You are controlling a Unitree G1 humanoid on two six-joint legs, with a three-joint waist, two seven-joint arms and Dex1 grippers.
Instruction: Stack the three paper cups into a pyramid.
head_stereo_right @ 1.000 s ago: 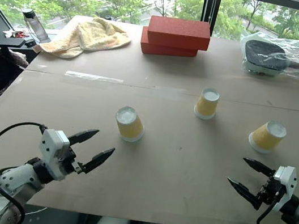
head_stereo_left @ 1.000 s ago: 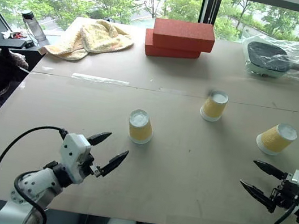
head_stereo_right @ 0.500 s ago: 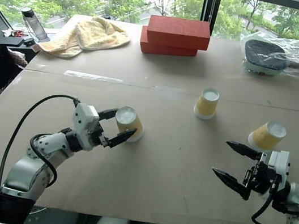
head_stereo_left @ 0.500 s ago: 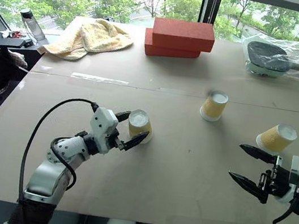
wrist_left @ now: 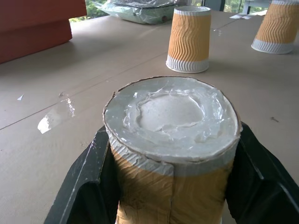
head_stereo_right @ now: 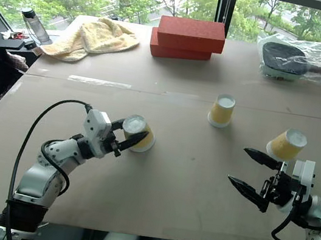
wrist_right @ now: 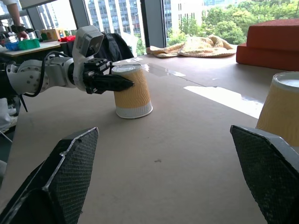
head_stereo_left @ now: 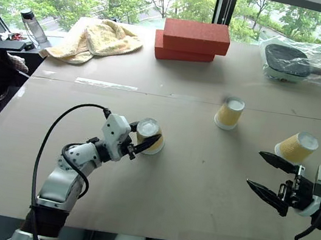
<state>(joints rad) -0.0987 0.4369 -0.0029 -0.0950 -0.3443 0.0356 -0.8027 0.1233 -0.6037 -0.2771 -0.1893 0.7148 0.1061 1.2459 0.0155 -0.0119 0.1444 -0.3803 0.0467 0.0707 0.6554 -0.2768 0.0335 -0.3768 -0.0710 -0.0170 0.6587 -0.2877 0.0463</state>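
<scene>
Left hand (head_stereo_left: 138, 144) clamps the upside-down cup (head_stereo_left: 150, 135) at centre-left. Right hand (head_stereo_left: 269, 177) gapes empty, the right-edge cup (head_stereo_left: 296, 147) just above it.

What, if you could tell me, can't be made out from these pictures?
- Left wrist view: the lower part of the gripped cup is cut off by the picture's edge, and the left gripper hides its flanks.
- Right wrist view: the nearest cup is cut off at the side.
- Eye views: crinkled plastic blurs the dark object in the bag.
</scene>
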